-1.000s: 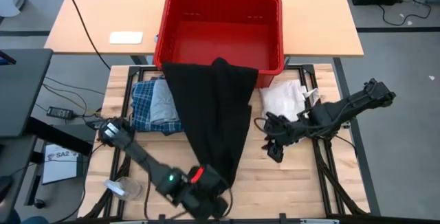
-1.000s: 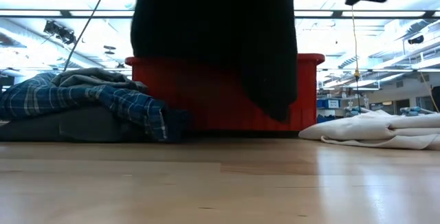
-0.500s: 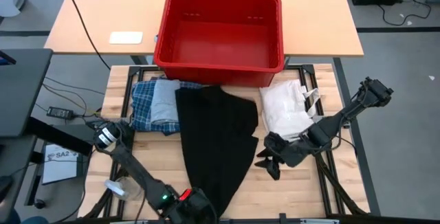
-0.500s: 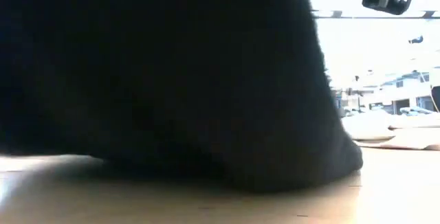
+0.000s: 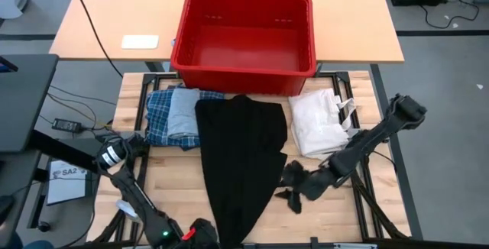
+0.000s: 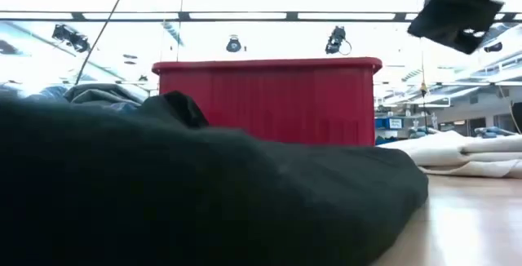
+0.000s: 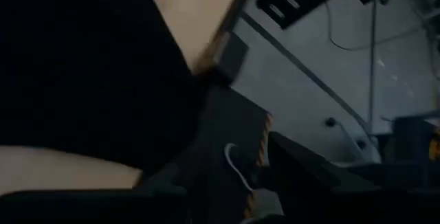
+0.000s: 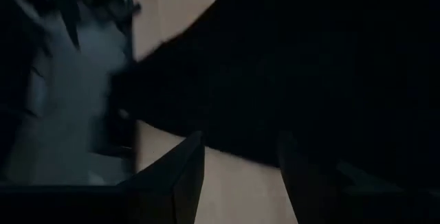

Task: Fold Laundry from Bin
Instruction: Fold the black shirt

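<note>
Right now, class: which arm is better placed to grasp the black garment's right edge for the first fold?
Probably the right: its gripper hovers open beside the black garment; the left gripper sits at its narrow near end.

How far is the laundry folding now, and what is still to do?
Done: the red bin looks empty, and a plaid shirt with a grey piece lies piled left of it. In hand: the black garment lies spread on the table, unfolded; the right end effector is at its right edge, the left end effector at its near end. Left: folding it.

The black piece lies on the table before the bin.
</note>
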